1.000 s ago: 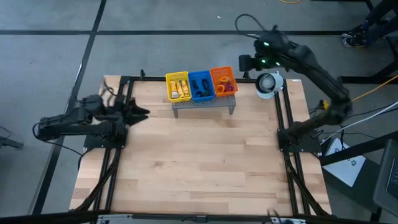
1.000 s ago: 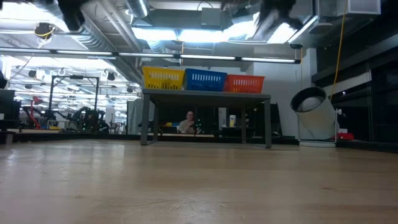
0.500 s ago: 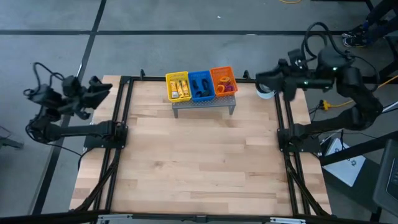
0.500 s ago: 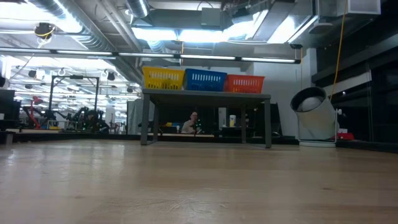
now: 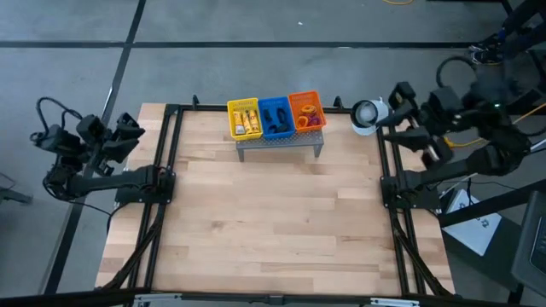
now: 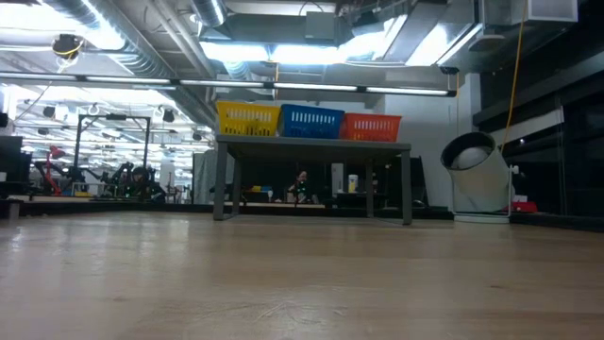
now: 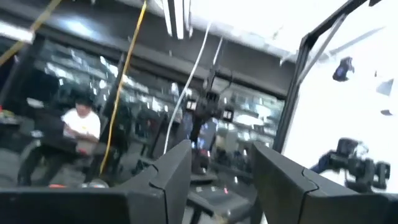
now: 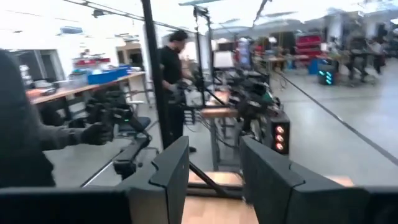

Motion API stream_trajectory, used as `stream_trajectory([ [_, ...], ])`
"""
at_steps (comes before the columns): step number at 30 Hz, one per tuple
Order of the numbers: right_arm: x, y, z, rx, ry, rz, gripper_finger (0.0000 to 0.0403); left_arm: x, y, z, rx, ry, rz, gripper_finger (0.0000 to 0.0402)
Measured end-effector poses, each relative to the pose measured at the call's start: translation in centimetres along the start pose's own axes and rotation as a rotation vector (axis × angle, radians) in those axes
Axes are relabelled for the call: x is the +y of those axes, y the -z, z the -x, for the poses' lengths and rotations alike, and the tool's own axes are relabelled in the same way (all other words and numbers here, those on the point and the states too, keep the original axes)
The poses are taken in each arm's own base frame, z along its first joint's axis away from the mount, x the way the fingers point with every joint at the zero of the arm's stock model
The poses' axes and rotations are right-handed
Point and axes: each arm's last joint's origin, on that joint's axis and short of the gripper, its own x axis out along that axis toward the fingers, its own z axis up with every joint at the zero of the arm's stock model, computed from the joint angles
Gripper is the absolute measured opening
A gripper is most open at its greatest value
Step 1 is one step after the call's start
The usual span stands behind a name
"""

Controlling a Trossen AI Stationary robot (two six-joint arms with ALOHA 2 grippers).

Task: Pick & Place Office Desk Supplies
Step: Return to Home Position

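Observation:
Three small trays stand side by side on a grey perforated stand (image 5: 280,145) at the table's far middle. The yellow tray (image 5: 244,118) holds yellow-and-white packets, the blue tray (image 5: 275,116) holds dark clips, and the orange tray (image 5: 307,112) holds coloured loops. My left gripper (image 5: 128,135) hangs beyond the table's left edge, open and tipped upward, with nothing between its fingers (image 7: 221,152). My right gripper (image 5: 399,119) is raised over the table's right edge near the far corner. It points level and is open and empty (image 8: 214,146). The low view shows no gripper.
A white round object (image 5: 367,115) stands at the far right corner beside the orange tray. Black frame rails (image 5: 166,170) run along both table sides. Bare wood (image 5: 273,213) lies in front of the stand. People show in the room beyond, one standing (image 8: 171,74) and one seated (image 7: 78,127).
My right gripper has swung from beside the orange tray toward the table's right edge, rising and rolling until it points level. My left gripper has drawn back from the table's left rail to beyond the left edge, rising and tipping upward. The trays have not moved.

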Motion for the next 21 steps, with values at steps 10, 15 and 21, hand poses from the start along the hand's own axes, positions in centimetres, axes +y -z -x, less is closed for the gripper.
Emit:
stream_trajectory([
  [10,-0.2,12.2,4.5,-0.184,-0.072,0.030,0.0143,1.9,4.9,-1.4,0.140,-0.012,-0.007,0.0164],
  [15,-0.5,17.9,5.9,-0.252,-0.095,0.002,0.0143,2.5,6.5,-1.8,0.119,0.019,-0.015,0.0162],
  [21,-0.4,21.9,8.3,-0.333,-0.106,0.016,0.0143,3.6,9.3,-1.8,0.191,-0.006,-0.002,0.0164],
])
